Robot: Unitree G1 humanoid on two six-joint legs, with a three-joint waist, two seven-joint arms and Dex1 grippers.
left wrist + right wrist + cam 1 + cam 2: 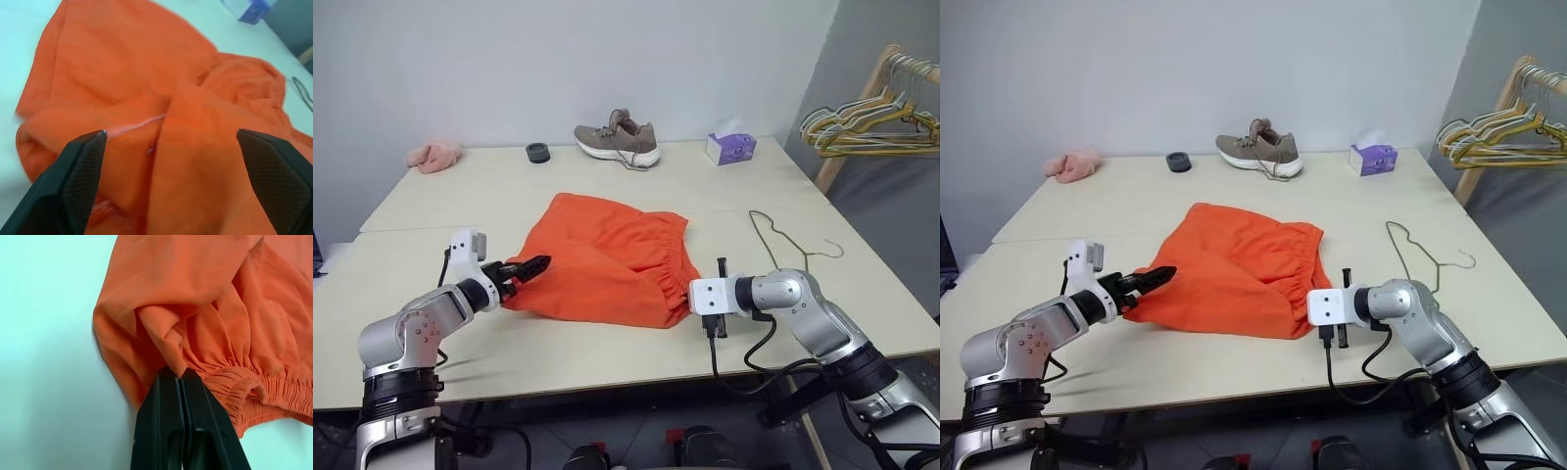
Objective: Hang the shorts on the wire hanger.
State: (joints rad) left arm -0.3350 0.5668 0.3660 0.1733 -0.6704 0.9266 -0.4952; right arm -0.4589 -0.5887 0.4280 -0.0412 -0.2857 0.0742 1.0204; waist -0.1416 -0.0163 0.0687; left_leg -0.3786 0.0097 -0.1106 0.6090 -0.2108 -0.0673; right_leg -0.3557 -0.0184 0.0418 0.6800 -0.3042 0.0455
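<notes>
The shorts (607, 257) lie crumpled in the middle of the worktop (509, 186), toward its near edge, with the gathered waistband on the right side. The right tool (182, 375) has its two black fingers pressed together on a fold of the orange fabric next to the waistband, at the near right corner of the shorts. The left tool (171, 142) is spread wide, its fingers (530, 265) at the left edge of the shorts, holding nothing. The wire hanger (790, 243) lies flat on the worktop to the right of the shorts, apart from them. Along the far edge stand a shoe (618, 140), a tissue box (730, 147), a small black ring (538, 152) and a pink cloth (434, 156) near the far left corner.
</notes>
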